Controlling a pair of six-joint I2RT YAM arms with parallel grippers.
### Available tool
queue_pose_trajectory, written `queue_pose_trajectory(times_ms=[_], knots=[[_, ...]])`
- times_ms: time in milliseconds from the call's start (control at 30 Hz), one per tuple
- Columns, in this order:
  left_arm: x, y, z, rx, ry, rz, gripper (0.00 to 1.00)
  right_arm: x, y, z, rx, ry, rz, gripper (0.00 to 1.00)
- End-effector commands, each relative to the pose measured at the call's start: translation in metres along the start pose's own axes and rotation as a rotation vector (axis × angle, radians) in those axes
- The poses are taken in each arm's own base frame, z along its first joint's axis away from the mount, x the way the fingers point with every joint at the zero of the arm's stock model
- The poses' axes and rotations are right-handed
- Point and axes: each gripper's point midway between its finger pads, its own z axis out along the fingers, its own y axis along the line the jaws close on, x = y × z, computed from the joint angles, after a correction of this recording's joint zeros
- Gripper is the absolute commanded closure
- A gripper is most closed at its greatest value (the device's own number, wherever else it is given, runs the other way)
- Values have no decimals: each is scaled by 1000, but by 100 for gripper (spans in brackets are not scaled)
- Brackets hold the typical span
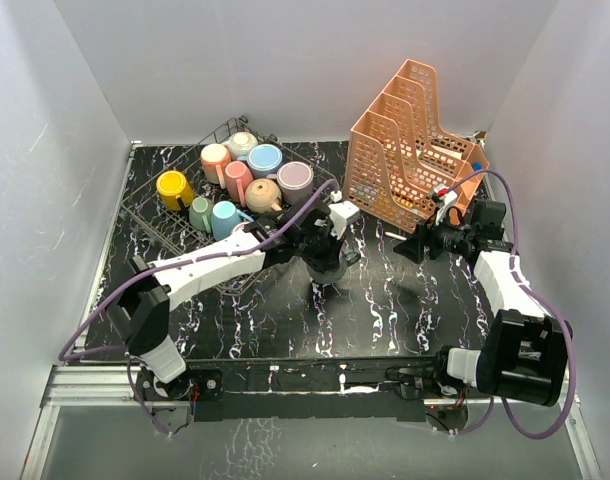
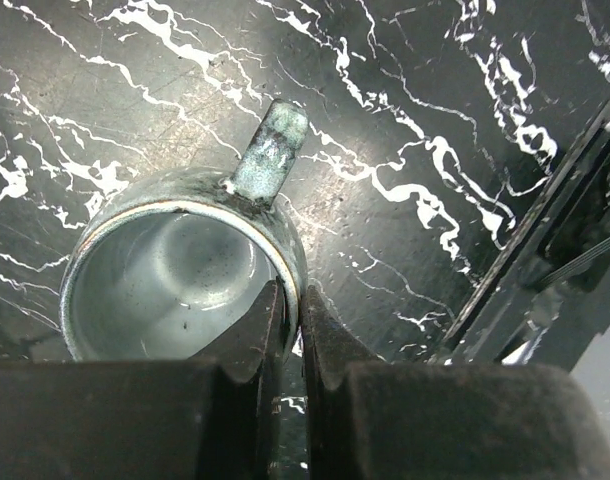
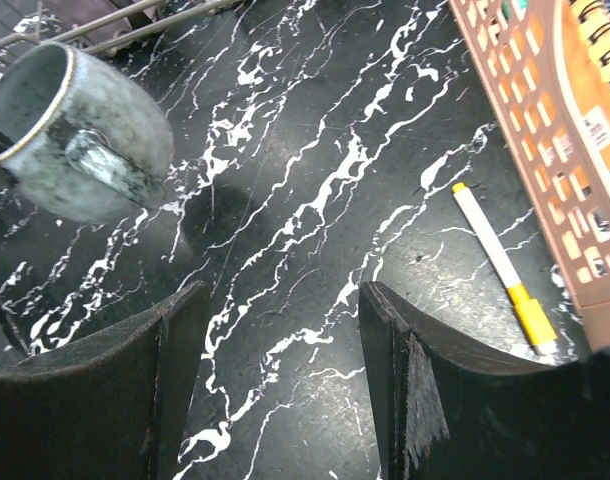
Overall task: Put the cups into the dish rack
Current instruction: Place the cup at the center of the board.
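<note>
My left gripper [image 1: 323, 250] is shut on the rim of a grey-green cup [image 1: 326, 264], one finger inside and one outside, and holds it just above the black marbled table, right of the dish rack [image 1: 150, 215]. In the left wrist view the cup [image 2: 175, 270] opens toward the camera, handle pointing away, with the gripper [image 2: 293, 300] pinching its wall. The rack holds several cups: yellow [image 1: 173, 188], pink [image 1: 215, 158], cream [image 1: 243, 144], blue [image 1: 264, 159], lilac [image 1: 295, 178], tan [image 1: 262, 195], teal [image 1: 225, 218]. My right gripper [image 1: 415, 246] is open and empty; in its view [image 3: 285, 300] the held cup [image 3: 85, 130] is at the upper left.
An orange perforated file organizer [image 1: 410, 145] stands at the back right, close behind the right gripper. A white and yellow marker [image 3: 500, 265] lies on the table beside its base [image 3: 555, 120]. White walls enclose the table.
</note>
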Motion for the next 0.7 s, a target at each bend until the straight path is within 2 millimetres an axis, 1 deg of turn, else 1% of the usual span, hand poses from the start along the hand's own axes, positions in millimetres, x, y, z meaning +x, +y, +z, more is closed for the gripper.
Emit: queue_pose_trajectory(times_ms=[0, 67, 200, 400, 467, 667], knots=[[-48, -21, -14, 96, -118, 204, 100, -9, 6, 2, -73, -43, 28, 37], [-40, -28, -9, 152, -84, 256, 100, -9, 6, 3, -85, -41, 36, 37], [-25, -31, 1, 225, -26, 385, 100, -10, 7, 3, -85, -43, 30, 37], [-6, -26, 9, 284, 51, 586, 100, -11, 7, 1, -83, -47, 24, 37], [-3, -24, 11, 300, 58, 657, 100, -10, 7, 1, -86, -47, 29, 37], [11, -18, 19, 339, 97, 794, 100, -11, 7, 1, -87, -46, 25, 37]])
